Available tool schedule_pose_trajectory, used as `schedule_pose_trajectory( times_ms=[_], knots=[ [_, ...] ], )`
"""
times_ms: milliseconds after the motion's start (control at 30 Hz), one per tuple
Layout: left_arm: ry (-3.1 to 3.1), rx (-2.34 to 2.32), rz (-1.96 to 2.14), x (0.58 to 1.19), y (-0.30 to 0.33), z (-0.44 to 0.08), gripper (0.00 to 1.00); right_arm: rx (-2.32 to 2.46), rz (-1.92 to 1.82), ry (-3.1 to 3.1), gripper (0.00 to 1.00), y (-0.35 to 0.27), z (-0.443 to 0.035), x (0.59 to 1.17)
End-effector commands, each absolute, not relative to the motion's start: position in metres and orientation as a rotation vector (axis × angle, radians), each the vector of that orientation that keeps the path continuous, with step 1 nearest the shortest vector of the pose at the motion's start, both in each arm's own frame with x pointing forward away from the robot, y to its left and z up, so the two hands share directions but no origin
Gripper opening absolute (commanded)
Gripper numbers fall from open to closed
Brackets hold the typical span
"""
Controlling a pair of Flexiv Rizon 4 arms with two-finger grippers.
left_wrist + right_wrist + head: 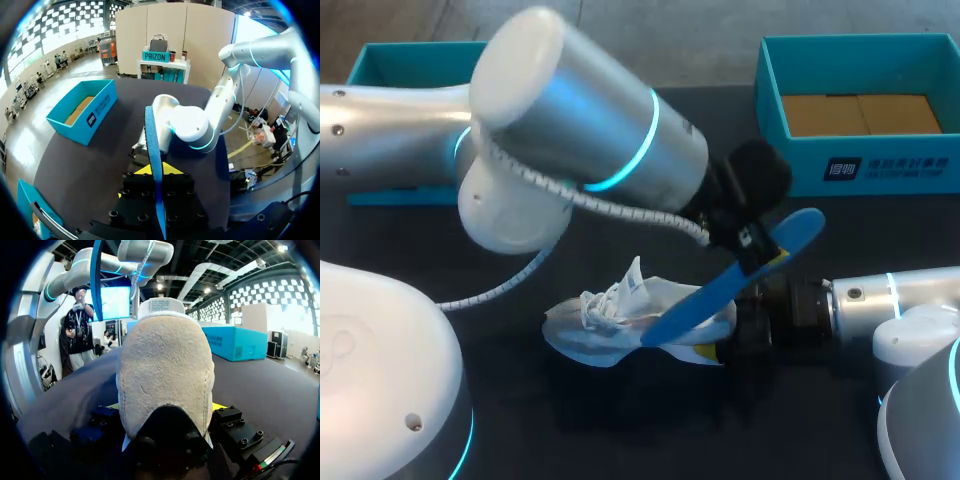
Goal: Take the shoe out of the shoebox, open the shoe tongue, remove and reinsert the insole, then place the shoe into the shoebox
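My left arm [580, 120] fills the foreground, coming in from the left edge and reaching past the middle of the tabletop [620, 430]. The left gripper [154, 172] is clenched on the blue insole [730, 285], which hangs tilted, its lower end across the shoe's heel side and its upper end raised towards the right. I cannot tell whether the insole touches the shoe. The white shoe [610, 320] lies near the middle of the tabletop, laces loose, toe towards the left edge. The right gripper [166, 406] grasps its suede heel from both sides. The open teal shoebox [860, 160] stands at the far right corner, and a second teal box [380, 60] is at the far left corner.
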State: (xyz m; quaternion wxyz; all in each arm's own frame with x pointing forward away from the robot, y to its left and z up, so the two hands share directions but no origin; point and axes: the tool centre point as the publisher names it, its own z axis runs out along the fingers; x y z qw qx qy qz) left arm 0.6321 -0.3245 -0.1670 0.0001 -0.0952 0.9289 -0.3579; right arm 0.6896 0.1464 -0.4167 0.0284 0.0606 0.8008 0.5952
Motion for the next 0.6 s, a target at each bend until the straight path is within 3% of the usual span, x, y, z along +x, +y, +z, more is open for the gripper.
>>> schedule_pose_trajectory(
  times_ms=[33,267,600],
  knots=[
    [2.982,-0.266,-1.139,0.638,-0.326,-0.149,0.0,0.19,1.832,2.475,0.0,0.147,-0.417,0.688],
    [3.033,-0.252,-1.199,0.633,-0.323,-0.11,0.0,0.19,1.832,2.475,0.0,0.147,-0.417,0.688],
    [3.033,-0.252,-1.199,0.633,-0.323,-0.11,0.0,0.19,1.832,2.475,0.0,0.147,-0.417,0.688]
  ],
)
